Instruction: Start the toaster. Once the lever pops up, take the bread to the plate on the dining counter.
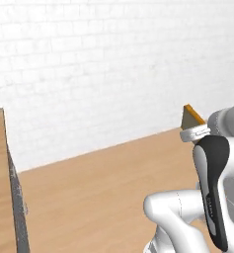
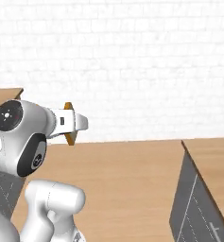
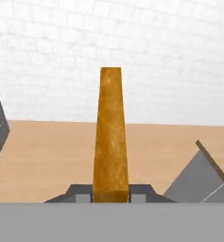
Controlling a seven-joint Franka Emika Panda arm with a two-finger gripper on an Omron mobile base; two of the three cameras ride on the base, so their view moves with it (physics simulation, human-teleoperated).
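Out over the bare wooden floor (image 1: pixel 98 192), with a white brick wall (image 2: pixel 132 61) at the far side, the arm carried the bread (image 3: pixel 111 137) raised in front of it. In the hand view the slice stood edge-on, its orange-brown crust rising straight up from between the two dark fingers (image 3: pixel 80 193), and the gripper (image 3: pixel 111 194) was pinching it at its lower edge, one finger against each face. From the left base view only a corner of the slice showed past the wrist at the right; from the right base view a sliver of crust poked out above and below the white hand at the left.

Judging by that, the first half of the job looked finished: the bread was out and in the hand, so the toasting and the lift were behind it. What remained was the carry and the set-down. I could not see the plate anywhere in front of the robot, and I could not tell whether either of the wood-topped, grey-sided counter edges (image 2: pixel 198 198) at the left and right was the dining counter. The slice was well clear of both, held in open air, so the delivery had not yet begun to finish.
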